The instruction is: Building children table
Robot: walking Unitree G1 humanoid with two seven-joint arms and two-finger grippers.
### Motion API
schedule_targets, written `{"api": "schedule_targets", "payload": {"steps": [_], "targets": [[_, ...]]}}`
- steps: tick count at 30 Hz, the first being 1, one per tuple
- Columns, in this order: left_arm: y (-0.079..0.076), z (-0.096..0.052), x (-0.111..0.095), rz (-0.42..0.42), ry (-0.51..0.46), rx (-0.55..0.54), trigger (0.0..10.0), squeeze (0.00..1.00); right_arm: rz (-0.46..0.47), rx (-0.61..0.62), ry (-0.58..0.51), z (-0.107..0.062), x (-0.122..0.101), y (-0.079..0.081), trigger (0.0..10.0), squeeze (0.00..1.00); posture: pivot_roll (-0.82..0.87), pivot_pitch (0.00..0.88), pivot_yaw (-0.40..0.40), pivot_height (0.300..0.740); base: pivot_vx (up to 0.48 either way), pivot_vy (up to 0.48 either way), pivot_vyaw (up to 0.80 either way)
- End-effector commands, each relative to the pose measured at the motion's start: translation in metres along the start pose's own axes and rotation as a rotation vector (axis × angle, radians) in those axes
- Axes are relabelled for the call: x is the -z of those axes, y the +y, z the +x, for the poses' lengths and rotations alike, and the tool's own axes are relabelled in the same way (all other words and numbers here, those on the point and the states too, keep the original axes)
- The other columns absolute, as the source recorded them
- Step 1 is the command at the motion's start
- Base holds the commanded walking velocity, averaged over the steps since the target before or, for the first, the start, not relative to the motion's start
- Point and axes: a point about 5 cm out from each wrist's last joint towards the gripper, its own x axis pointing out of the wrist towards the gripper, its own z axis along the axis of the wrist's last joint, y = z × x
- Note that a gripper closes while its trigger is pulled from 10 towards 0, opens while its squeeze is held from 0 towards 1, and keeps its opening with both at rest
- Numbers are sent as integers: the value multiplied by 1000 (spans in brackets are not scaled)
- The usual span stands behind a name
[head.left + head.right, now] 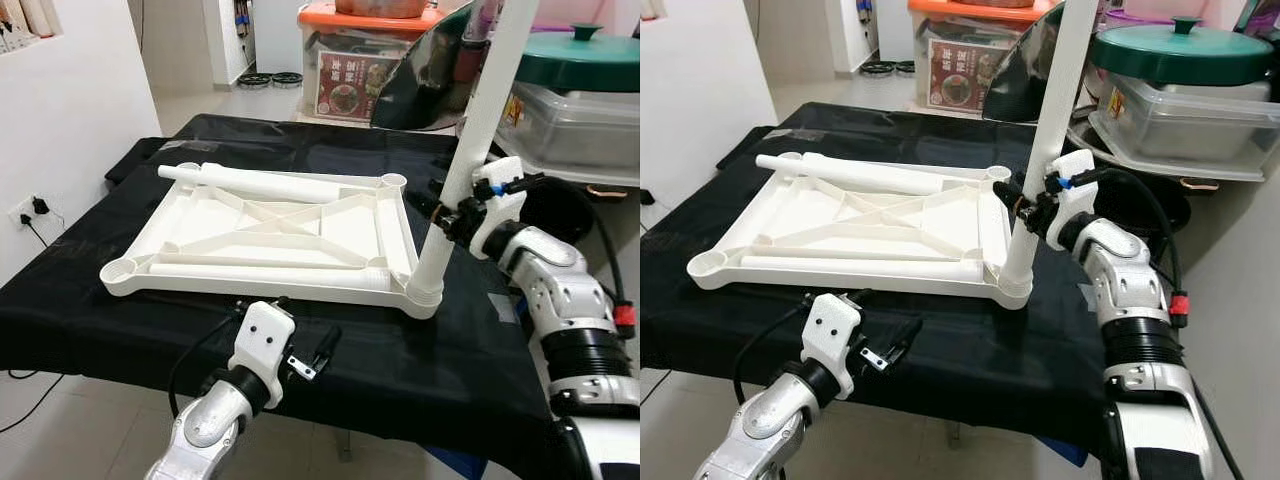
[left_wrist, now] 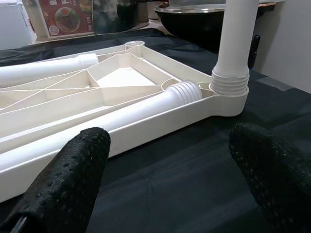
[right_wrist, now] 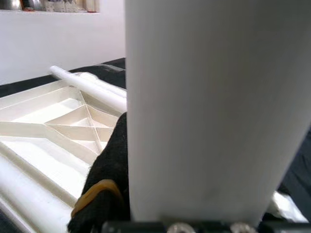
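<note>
A white children's table top [image 1: 205,222] lies upside down on a black cloth. One white leg [image 1: 483,120] stands upright in its near right corner socket [image 1: 425,296]. My right gripper [image 1: 442,213] is shut on this leg a little above the socket; the leg [image 3: 218,107] hides most of one black finger [image 3: 107,179]. Two more legs lie flat on the top, one along the far side [image 1: 260,183] and one along the near side [image 1: 270,272]. My left gripper [image 1: 300,322] hovers open just before the top's near edge, with nothing between its fingertips [image 2: 73,179].
The black cloth [image 1: 400,370] covers the work surface and ends close in front of me. Behind stand an orange-lidded storage box [image 1: 365,50], a black bowl [image 1: 420,70] and a green-lidded pot [image 1: 585,55] on plastic boxes. A white wall with a socket [image 1: 30,210] is at left.
</note>
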Motion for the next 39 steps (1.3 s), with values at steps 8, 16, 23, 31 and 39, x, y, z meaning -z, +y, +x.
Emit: {"api": "schedule_targets", "payload": {"steps": [8,16,23,31,39], "targets": [[0,1,3,9,10,10,10000,0,-46,293,17,6,-12,13,0,0,120,57,-62,740,0,0,0],[-1,2,2,8,7,9,10000,0,30,651,-83,9,-35,35,0,0,127,60,-67,740,0,0,0],[-1,2,2,9,6,6,10000,0,126,729,-94,15,-37,69,0,0,122,65,-68,740,0,0,0],[-1,3,2,6,2,4,10000,0,183,760,-51,30,-33,100,0,0,124,69,-72,740,0,0,0],[-2,3,1,5,-2,-1,10000,0,205,839,-24,42,-31,114,0,0,132,72,-83,740,0,0,0]]}}
